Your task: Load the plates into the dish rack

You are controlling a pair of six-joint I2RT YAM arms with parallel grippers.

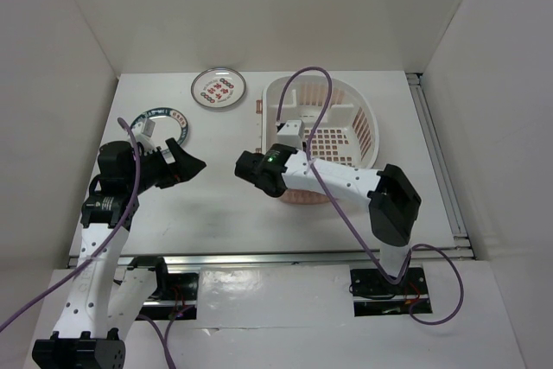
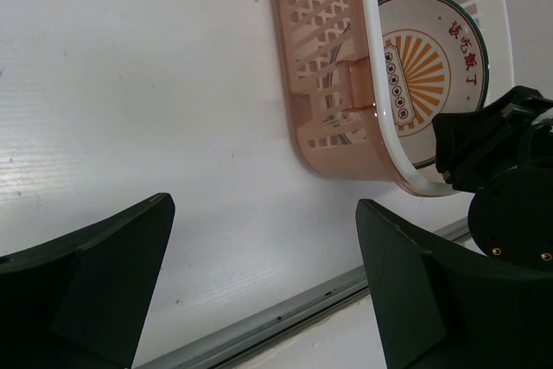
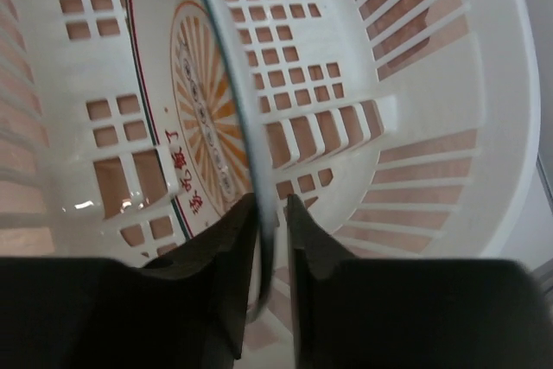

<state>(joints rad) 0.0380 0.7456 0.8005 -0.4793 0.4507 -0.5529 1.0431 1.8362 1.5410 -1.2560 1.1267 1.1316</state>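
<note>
While the right gripper (image 3: 272,213) pinches the sunburst plate (image 3: 203,118) by its rim, jaws almost closed on the thin edge, the plate stands on edge inside the dish rack (image 3: 484,127) at 2 o'clock. The left gripper (image 2: 259,283) is spread wide and empty over bare table (image 2: 130,84) at 9 o'clock.

Risk: the hold is on the rim only. If let go before the lower edge seats on the grid floor, the plate would likely tip flat or slide. The rim could also snag a side slot.

Plate: glossy white, orange rays, red characters, dark rim line.

Farther out, the teal-banded plate (image 1: 173,117) at 10 o'clock and the red-character plate (image 1: 219,88) at 11 o'clock lie flat, not yet loaded.
</note>
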